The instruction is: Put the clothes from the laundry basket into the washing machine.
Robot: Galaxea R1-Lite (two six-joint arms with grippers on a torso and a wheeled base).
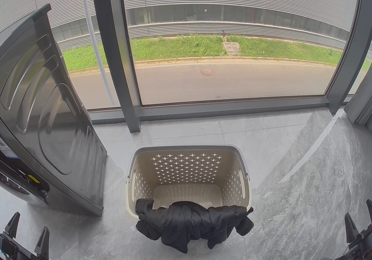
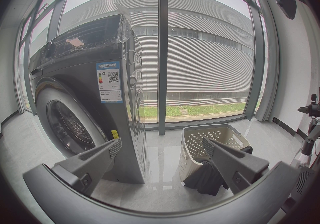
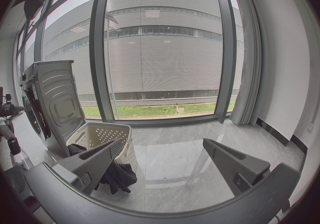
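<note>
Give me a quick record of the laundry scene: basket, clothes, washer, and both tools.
basket: cream, on the floor beside the washing machine
clothes: black, draped over the basket's near rim
washing machine: dark grey, to the robot's left
left tool: open, empty, low by the washing machine
right tool: open, empty, right of the basket

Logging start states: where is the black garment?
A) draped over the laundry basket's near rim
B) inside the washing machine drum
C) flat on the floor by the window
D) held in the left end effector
A: the black garment hangs over the near rim of the laundry basket, spilling partly outside it.
</note>
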